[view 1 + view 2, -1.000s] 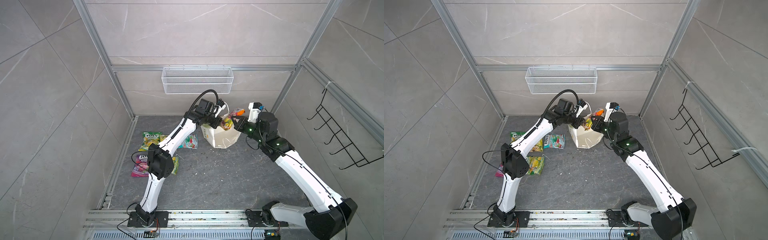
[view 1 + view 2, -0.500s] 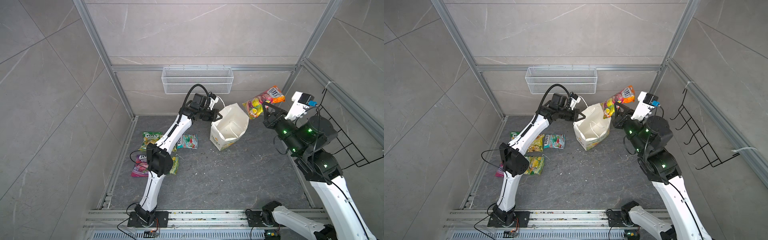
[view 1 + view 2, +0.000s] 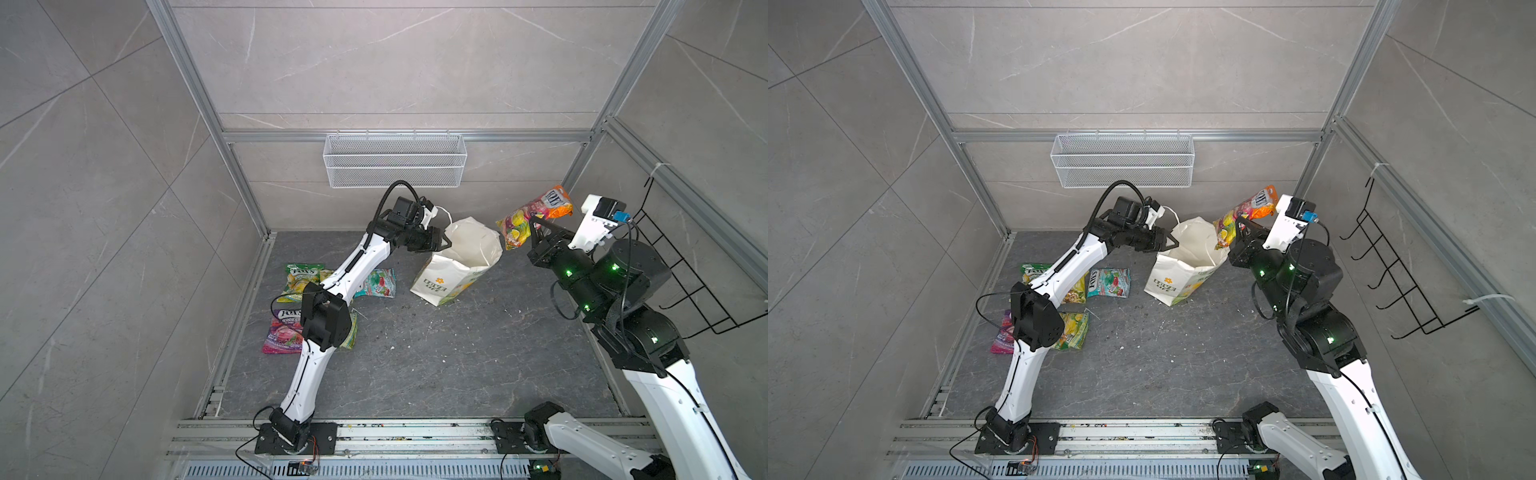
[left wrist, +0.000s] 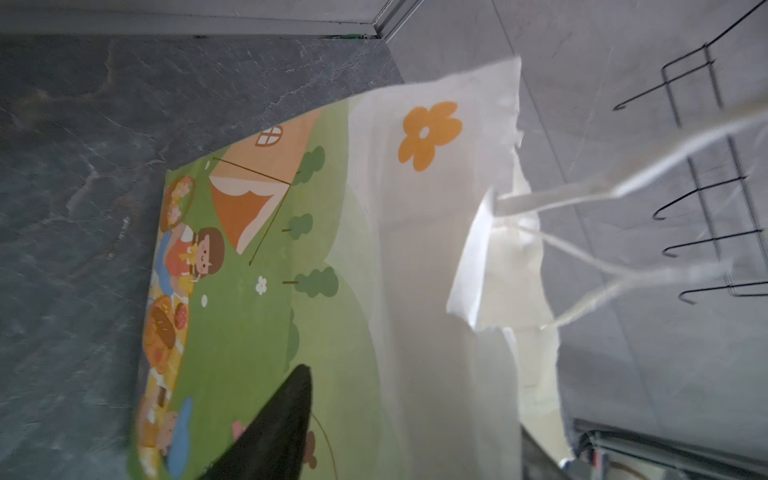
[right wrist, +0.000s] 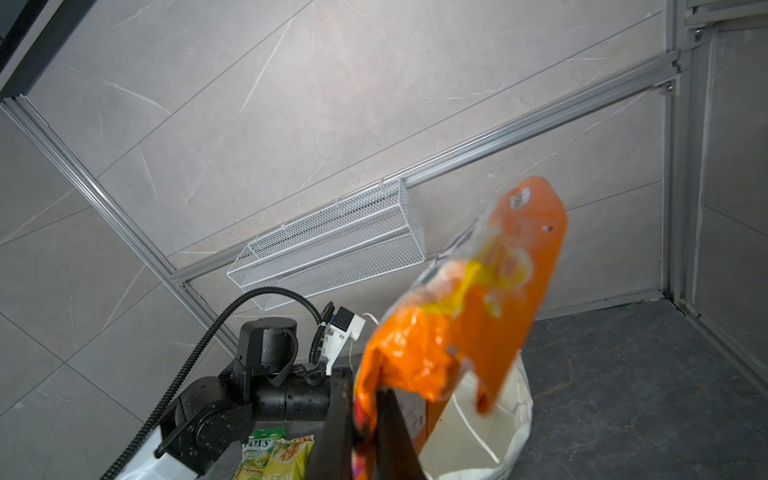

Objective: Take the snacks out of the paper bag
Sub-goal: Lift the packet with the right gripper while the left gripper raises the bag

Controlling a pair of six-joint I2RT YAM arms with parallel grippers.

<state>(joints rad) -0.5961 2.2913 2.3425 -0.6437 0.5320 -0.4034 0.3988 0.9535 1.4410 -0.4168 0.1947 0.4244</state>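
Jaws of the right gripper (image 3: 533, 223) were clamped on one orange packet (image 3: 515, 222), held in the air just beside the mouth of the single paper bag (image 3: 451, 278) in both top views. The left gripper (image 3: 444, 241) stood at the bag's rim, jaws apart, apparently gripping nothing. On the table (image 3: 457, 365) lay a green-yellow packet (image 3: 300, 276), a teal packet (image 3: 377, 283), a purple packet (image 3: 286, 330) and a second green-yellow packet (image 3: 1076, 330); a possible fifth, yellow, hid under the left arm (image 3: 316, 365). The left wrist view showed the bag's printed side and two loose cord handles (image 4: 623, 191). The right wrist view showed the bag's inside white and seemingly empty, so probably only setting this packet down remained.
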